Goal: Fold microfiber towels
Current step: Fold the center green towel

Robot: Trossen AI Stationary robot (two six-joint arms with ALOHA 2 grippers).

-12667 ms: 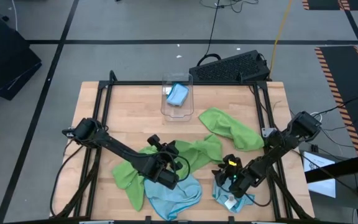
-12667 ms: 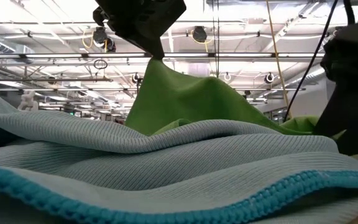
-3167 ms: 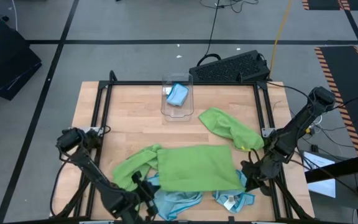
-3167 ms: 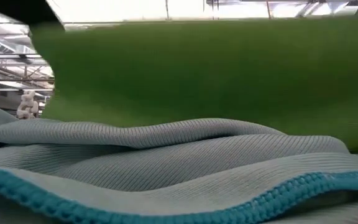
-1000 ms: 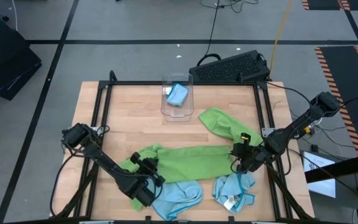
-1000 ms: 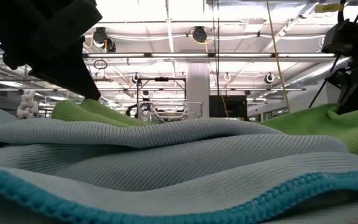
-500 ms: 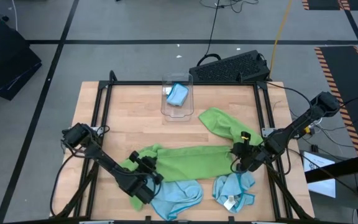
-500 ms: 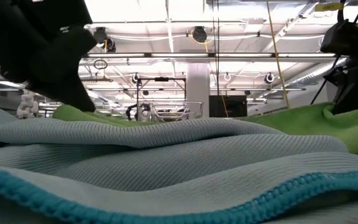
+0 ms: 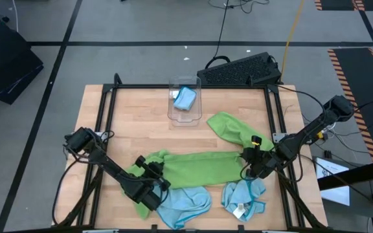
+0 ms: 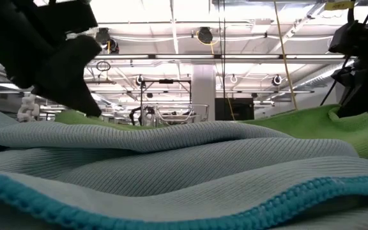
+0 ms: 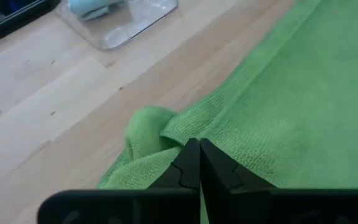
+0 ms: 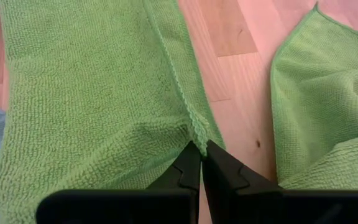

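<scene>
- Wooden table (image 9: 141,123): the landmark for all positions below; a dark frame runs along its edges.
- Folded green towel (image 9: 199,167): a lime green cloth lying as a long band across the near half of the table, between the two grippers; in the right wrist view (image 12: 98,99) its two layered edges run side by side.
- Left gripper (image 9: 149,181): at the left end of the band, near the table's front edge, fingers pressed together and pinching the cloth's bunched corner, as the left wrist view (image 11: 194,163) shows.
- Right gripper (image 9: 250,166): at the right end of the band, fingers pressed together on the cloth's edge, seen closely in the right wrist view (image 12: 196,160).
- Second green towel (image 9: 239,133): crumpled, on the right half of the table, just behind the right gripper.
- Third green towel (image 9: 135,169): partly under the band's left end.
- Large blue towel (image 9: 183,206): rumpled at the front edge, beside the left gripper; it fills the low view's foreground (image 10: 171,172).
- Small blue towel (image 9: 243,197): at the front edge, below the right gripper, carrying a white tag (image 9: 239,211).
- Clear plastic bin (image 9: 184,101): at the table's far middle, holding a folded blue towel (image 9: 184,98).
- Black case (image 9: 238,70): at the far right corner.
</scene>
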